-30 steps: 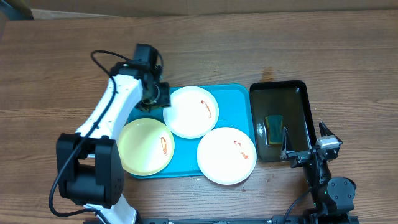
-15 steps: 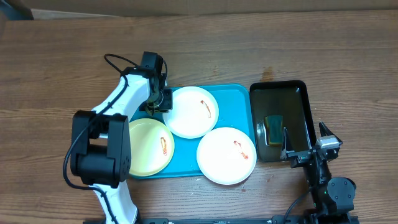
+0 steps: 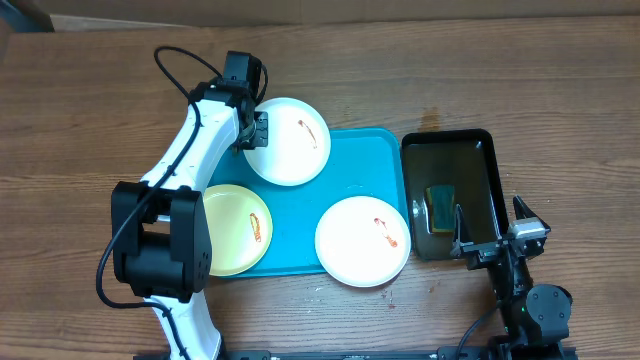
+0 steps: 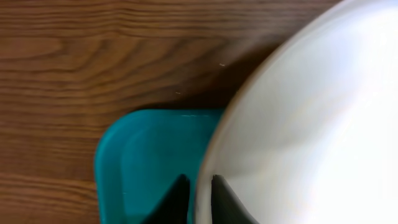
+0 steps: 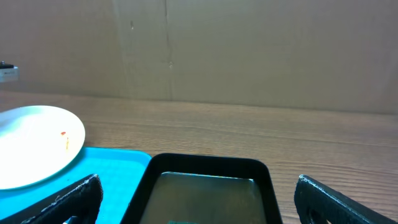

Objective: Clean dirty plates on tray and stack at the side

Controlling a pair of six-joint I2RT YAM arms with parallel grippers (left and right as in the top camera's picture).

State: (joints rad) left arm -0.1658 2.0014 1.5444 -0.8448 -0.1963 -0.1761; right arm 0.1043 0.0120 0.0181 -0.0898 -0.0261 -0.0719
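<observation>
White, stiff and likely slick, the far plate [image 3: 292, 145] looks light but breakable, best held at its thin rim, where the left gripper [image 3: 254, 131] is clamped; the right gripper [image 3: 488, 215] gapes empty.

Tray [image 3: 300, 215] middle lies bare; left arm [image 3: 186, 155] and black tray [image 3: 455, 165] flank it.

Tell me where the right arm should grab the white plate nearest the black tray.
Pinch the white plate at its near rim, approaching low from the robot's side. That edge appears to overhang the front rim of the blue tray, so a finger could probably slip beneath; elsewhere the shallow plate lies flat.
</observation>
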